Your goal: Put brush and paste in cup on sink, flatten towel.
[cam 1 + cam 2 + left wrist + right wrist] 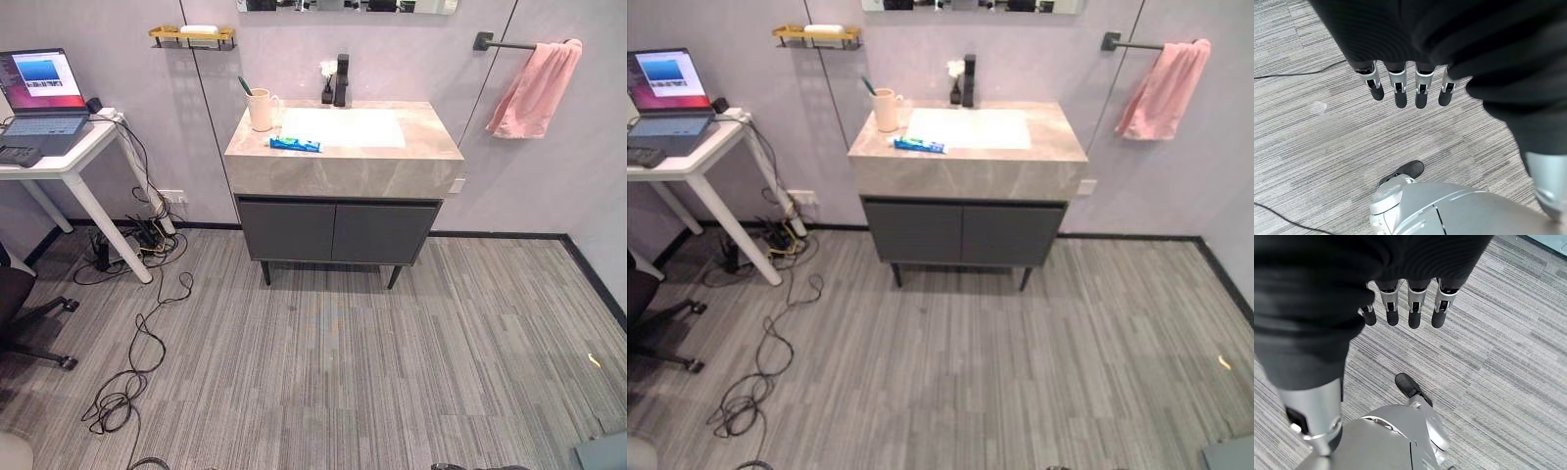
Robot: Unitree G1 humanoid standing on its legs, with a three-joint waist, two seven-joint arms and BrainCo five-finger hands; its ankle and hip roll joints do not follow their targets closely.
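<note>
**Both hands idle, paste still on the counter**

Left robot hand (1409,88) and right robot hand (1400,308) hang relaxed, empty. The toothpaste tube (295,145) lies near the counter's (343,168) left edge: light, squashy; pinch mid-body. Behind, cup (261,109) holds toothbrush (244,85); pink towel (535,88) hangs bunched.

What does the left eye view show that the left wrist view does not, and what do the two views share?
The left eye view shows the sink counter, with the cup holding a toothbrush, the blue toothpaste tube lying beside the basin, and the pink towel bunched on its bar. The left wrist view shows the left hand, fingers straight, holding nothing. Both share the grey striped floor.
</note>
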